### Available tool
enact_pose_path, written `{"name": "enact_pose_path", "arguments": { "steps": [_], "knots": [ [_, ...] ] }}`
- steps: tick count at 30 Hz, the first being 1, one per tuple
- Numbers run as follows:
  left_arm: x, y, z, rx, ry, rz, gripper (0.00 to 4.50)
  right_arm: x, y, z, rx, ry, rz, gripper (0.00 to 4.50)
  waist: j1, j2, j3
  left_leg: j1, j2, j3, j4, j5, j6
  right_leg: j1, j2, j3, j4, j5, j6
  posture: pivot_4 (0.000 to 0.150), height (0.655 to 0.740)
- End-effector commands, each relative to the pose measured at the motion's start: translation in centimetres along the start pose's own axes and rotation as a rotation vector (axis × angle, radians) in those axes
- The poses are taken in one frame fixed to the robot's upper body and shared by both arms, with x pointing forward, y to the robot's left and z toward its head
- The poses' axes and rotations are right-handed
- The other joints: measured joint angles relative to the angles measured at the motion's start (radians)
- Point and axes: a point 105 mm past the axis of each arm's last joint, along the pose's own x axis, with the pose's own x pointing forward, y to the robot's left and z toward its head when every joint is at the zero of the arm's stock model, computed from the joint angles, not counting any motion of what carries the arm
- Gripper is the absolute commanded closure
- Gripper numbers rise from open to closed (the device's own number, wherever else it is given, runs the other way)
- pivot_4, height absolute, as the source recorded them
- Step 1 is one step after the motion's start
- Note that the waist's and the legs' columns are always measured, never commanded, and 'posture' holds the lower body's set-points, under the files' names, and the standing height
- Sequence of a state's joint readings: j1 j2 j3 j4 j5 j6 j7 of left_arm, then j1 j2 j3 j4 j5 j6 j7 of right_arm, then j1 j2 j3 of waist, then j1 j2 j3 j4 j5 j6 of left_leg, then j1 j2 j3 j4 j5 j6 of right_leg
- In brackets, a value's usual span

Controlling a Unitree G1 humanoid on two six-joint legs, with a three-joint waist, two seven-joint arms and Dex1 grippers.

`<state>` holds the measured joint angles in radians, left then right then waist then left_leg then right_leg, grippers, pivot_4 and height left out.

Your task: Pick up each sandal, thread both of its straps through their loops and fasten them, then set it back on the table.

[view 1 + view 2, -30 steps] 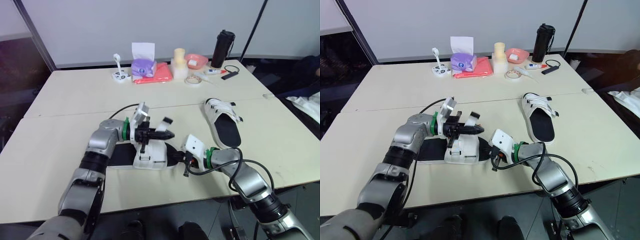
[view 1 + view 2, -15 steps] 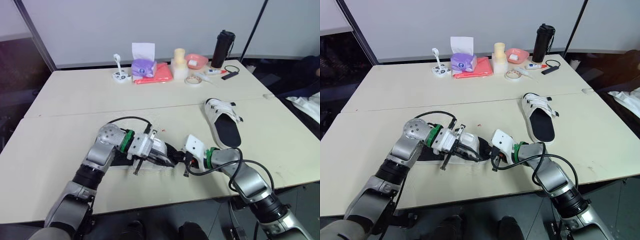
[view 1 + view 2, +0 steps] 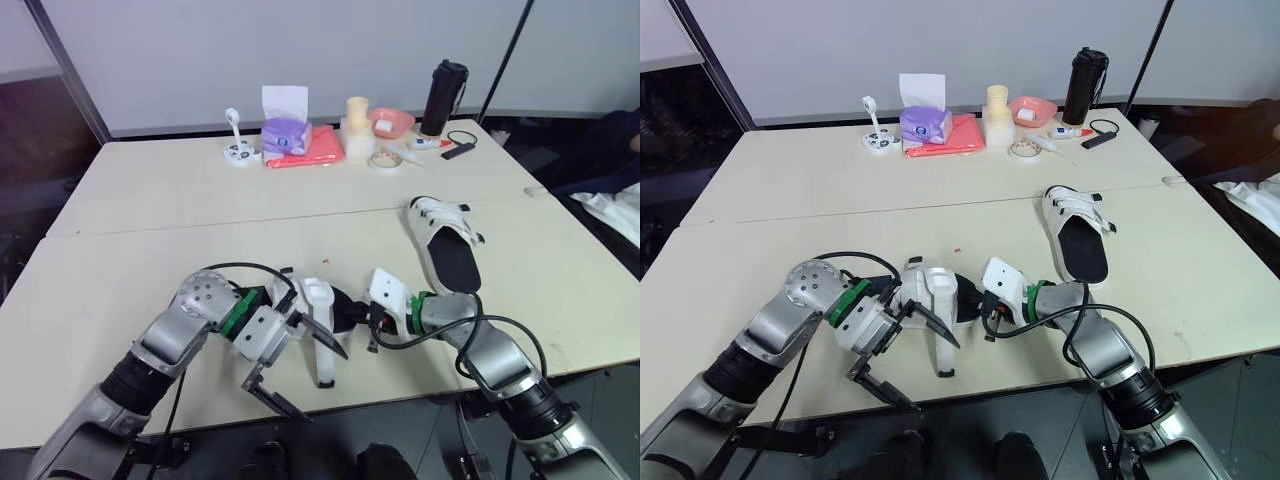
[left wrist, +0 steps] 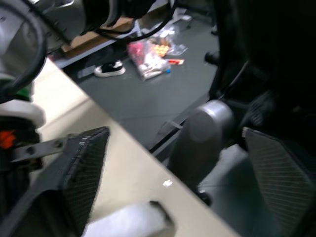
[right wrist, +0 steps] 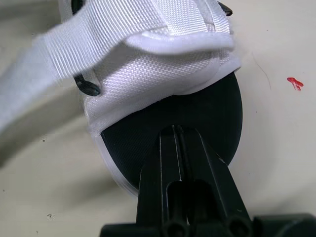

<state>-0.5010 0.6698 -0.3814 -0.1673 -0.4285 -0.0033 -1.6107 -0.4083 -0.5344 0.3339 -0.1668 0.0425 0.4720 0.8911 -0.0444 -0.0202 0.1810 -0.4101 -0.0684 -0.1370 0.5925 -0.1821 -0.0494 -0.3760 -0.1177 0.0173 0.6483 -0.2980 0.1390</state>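
The near sandal (image 3: pixel 316 298), white upper on a black sole, lies at the table's front middle. One loose white strap (image 3: pixel 326 368) trails from it toward the front edge. My right gripper (image 3: pixel 362 318) is shut and rests on top of its black sole (image 5: pixel 197 123), just below the white upper (image 5: pixel 158 64). My left gripper (image 3: pixel 325 388) stands wide open close to the front edge, beside the loose strap and holding nothing. Its fingers (image 4: pixel 84 168) spread far apart. The second sandal (image 3: pixel 445 245) lies flat to the right with its straps across it.
At the table's far side stand a purple tissue box (image 3: pixel 286 133), a red cloth (image 3: pixel 318 148), a pink bowl (image 3: pixel 392 122), a tape roll (image 3: pixel 385 160) and a black bottle (image 3: pixel 445 97). The front table edge (image 3: pixel 200 425) runs just under my left gripper.
My left gripper has let go of the strap, opened wide and drawn back toward the front edge. The sandal's strap has dropped forward. The right gripper keeps its place.
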Motion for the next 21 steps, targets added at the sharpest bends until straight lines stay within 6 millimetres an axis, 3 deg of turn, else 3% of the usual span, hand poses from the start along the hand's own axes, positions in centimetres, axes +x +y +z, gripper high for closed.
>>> {"name": "enact_pose_path", "arguments": {
  "steps": [1,6,12,17,21],
  "knots": [
    [-1.6,-0.1,1.6,-0.056,-0.014,0.057,0.04,1.0,1.2,-0.8,0.013,0.029,0.074,4.5,-0.001,0.0,0.0,0.0,0.0,0.0,0.0,0.0,0.0,0.0,0.0,0.0,0.0,0.0,0.0,0.15,0.74],
    [-4.8,1.1,2.2,-0.299,-0.052,0.266,0.04,1.3,1.0,-0.6,0.0,0.025,0.089,4.5,-0.001,0.0,0.0,0.0,0.002,0.0,0.0,0.0,0.0,0.0,0.001,0.0,0.0,0.0,0.0,0.15,0.74],
    [-6.3,1.2,1.8,-0.668,-0.22,0.415,0.04,1.6,1.0,-0.3,-0.014,0.021,0.094,4.5,-0.003,0.0,0.0,0.001,0.007,0.001,0.0,0.0,0.0,0.0,0.004,0.0,0.0,0.0,-0.001,0.15,0.74],
    [-5.0,-0.8,0.4,-0.998,-0.298,0.4,0.04,1.3,1.2,-0.3,-0.016,0.026,0.101,4.5,-0.004,0.0,0.0,0.002,0.008,0.001,-0.001,0.0,0.0,-0.001,0.005,0.0,0.001,0.0,-0.002,0.15,0.74],
    [-3.2,-3.2,-1.2,-1.133,-0.25,0.396,0.04,1.1,1.4,-0.3,-0.013,0.031,0.1,4.5,0.0,0.0,0.0,0.001,0.008,0.002,-0.002,0.0,0.0,-0.002,0.005,0.001,0.001,-0.001,-0.003,0.15,0.74]
  ]
}}
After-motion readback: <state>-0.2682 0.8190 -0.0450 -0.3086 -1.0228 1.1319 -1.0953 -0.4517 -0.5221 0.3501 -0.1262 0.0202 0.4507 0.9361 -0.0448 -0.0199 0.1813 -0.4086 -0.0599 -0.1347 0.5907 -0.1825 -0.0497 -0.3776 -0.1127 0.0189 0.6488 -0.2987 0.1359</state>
